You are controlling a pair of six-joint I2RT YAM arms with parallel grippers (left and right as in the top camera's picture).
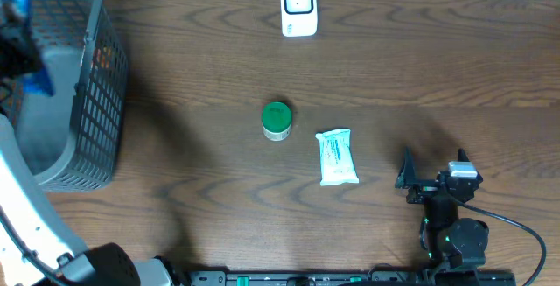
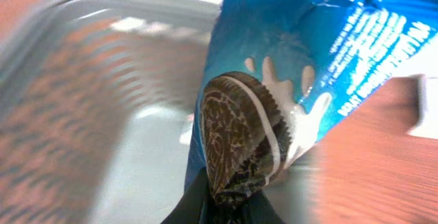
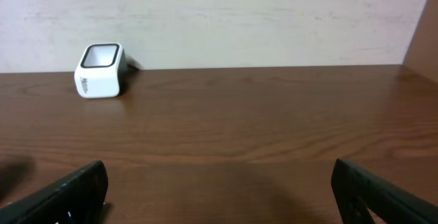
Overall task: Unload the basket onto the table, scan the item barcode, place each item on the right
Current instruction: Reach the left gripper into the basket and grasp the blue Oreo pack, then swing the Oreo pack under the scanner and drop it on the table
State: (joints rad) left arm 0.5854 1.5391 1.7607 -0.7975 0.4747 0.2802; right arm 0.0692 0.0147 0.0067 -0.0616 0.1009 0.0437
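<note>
Left hand [image 2: 222, 207] is pinched tight on the lower edge of a blue cookie packet [image 2: 287, 59], held over the grey basket [image 1: 87, 102] at the counter's [image 1: 201, 59] 9 o'clock edge. The packet's long axis runs up and away from the fingers. The printed cookie faces the wrist camera, and no barcode shows on this side.

White scanner [image 1: 297, 7] sits at the counter's 12 o'clock. From the left hand it lies toward 3 o'clock, well apart.

Right hand [image 1: 433, 163], jaws spread wide and holding nothing, sits at 5 o'clock. Green-lidded jar [image 1: 276, 118] and white pouch [image 1: 337, 156] lie mid-counter, near each other.

Judgement: the carry belongs to the left arm. The packet must swing toward 3 o'clock, with its barcode face turned to the scanner.
</note>
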